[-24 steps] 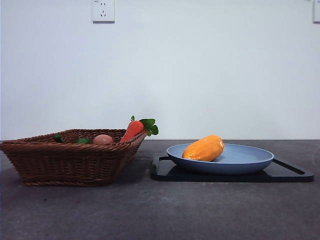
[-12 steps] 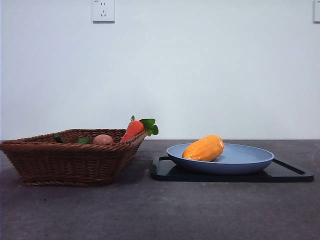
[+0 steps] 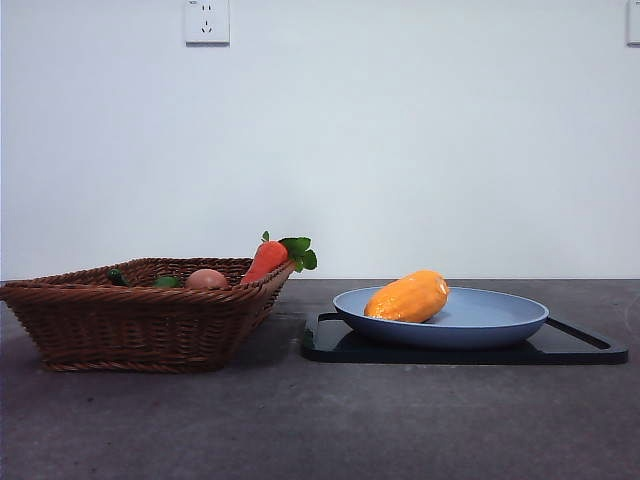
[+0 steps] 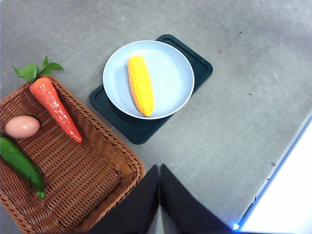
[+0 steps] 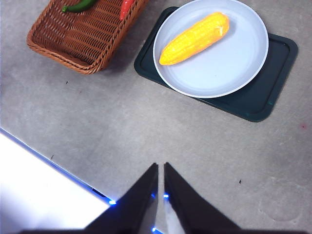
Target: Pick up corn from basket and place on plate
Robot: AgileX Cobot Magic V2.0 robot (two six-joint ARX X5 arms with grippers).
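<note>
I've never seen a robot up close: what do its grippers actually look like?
Each gripper is a pair of plain black jaws, flat-sided and tapering to a narrow tip. The left gripper and the right gripper look alike, matte, with no markings, cables or sleeves showing. Small blue lights glow near their bases. The front view shows no arm.

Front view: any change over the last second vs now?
Nothing visibly changed. The corn lies on the blue plate as before; the carrot and egg sit in the basket where they were.
</note>
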